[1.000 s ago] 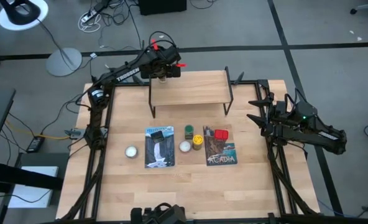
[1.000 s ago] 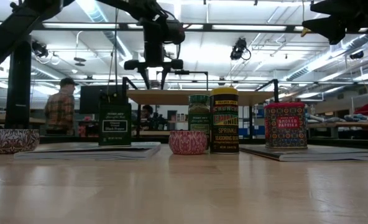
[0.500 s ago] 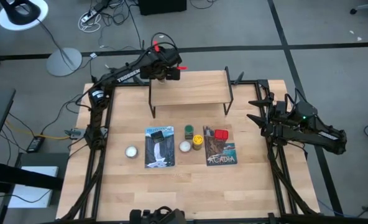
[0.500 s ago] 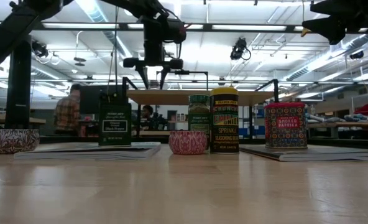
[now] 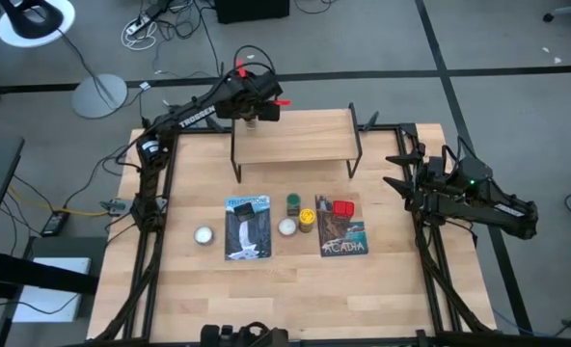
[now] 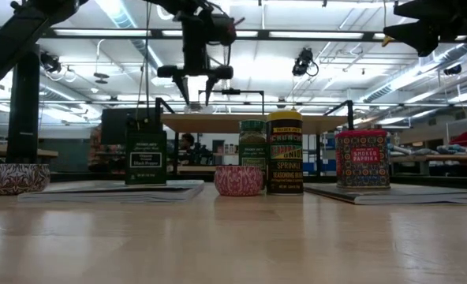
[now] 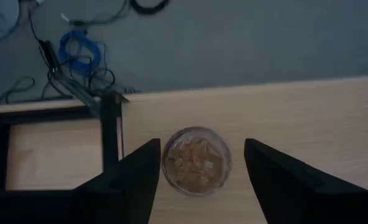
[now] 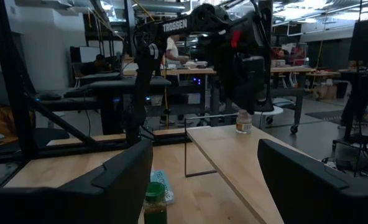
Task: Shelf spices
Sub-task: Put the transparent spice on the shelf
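1. The left hand [image 5: 251, 114] is in the upper middle of the high view, above the left end of the shelf [image 5: 295, 143].
2. Its two fingers [image 7: 131, 180] stand apart, one on each side of the tiny brown jar [image 7: 197, 160]. They do not touch the jar.
3. The tiny brown jar stands on the shelf's wooden top, close to the left end. In the right wrist view it sits just under the left arm.
4. In the low view the left hand [image 6: 196, 87] hangs above the shelf [image 6: 257, 122] with its fingers open and pointing down.
5. The right hand [image 5: 399, 172] is at the right side of the high view, by the edge of the desk [image 5: 382, 289]. It is open and holds nothing.
6. The other spices stand in a row on the desk, in the middle of the high view, below the shelf.
7. The dark square tin [image 6: 145, 157] stands on the left book [image 5: 247, 228].
8. The green jar [image 6: 252, 142] and the yellow-capped jar [image 6: 285, 152] stand side by side.
9. The red boxy tin [image 6: 362, 158] stands on the right book [image 5: 341, 236].
10. One small patterned container [image 5: 203, 235] is left of the books. The other patterned container [image 5: 286, 226] is between them.
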